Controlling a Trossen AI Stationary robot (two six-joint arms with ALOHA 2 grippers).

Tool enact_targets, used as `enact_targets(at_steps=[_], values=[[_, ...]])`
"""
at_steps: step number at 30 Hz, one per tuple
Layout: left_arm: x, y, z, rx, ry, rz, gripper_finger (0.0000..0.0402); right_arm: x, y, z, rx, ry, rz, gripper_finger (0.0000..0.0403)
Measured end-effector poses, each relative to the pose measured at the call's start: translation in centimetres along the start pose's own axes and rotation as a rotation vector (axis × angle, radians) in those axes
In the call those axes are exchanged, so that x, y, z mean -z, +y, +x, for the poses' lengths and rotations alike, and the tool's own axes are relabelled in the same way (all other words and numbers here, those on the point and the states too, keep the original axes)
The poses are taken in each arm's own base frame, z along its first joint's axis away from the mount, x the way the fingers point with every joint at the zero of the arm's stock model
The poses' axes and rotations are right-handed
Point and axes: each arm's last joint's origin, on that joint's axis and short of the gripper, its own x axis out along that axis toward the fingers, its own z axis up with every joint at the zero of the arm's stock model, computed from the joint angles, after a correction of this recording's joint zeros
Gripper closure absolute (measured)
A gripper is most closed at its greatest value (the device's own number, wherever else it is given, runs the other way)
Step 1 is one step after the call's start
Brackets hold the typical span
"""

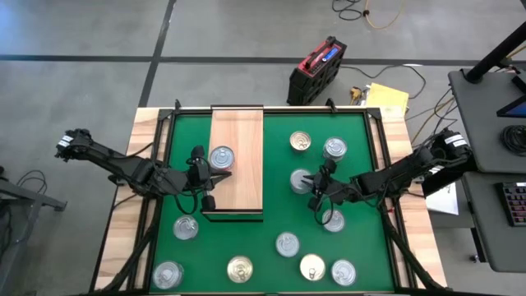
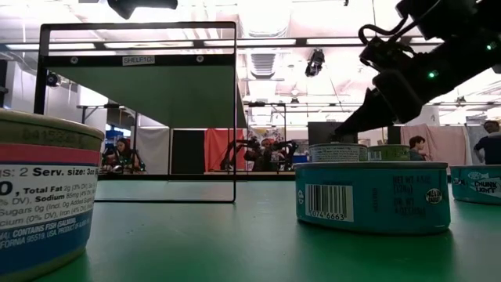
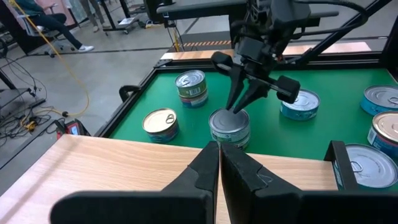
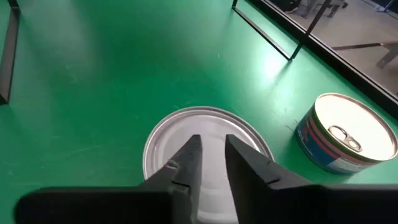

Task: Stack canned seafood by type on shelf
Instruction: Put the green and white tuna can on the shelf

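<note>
The right end effector sits at frame center-right over a silver tin on the green mat, its fingers nearly together; whether they grip it I cannot tell. The left end effector, clenched, rests on the shelf at center-left, beside another tin.
</note>
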Motion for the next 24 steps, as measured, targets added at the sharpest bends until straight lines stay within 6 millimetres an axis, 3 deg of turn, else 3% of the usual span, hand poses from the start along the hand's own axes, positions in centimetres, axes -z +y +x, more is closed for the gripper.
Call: enact_targets(at_steps=[7,24], values=[[0.0,0.0,0.0,0.0,0.0,0.0,0.0402,0.8,0.2,-0.4,0.015,0.001,-0.01,0.0391],[0.0,0.0,0.0,0.0,0.0,0.0,0.0402,2.7,0.0,-0.8,0.021,0.037,0.06,0.039]])
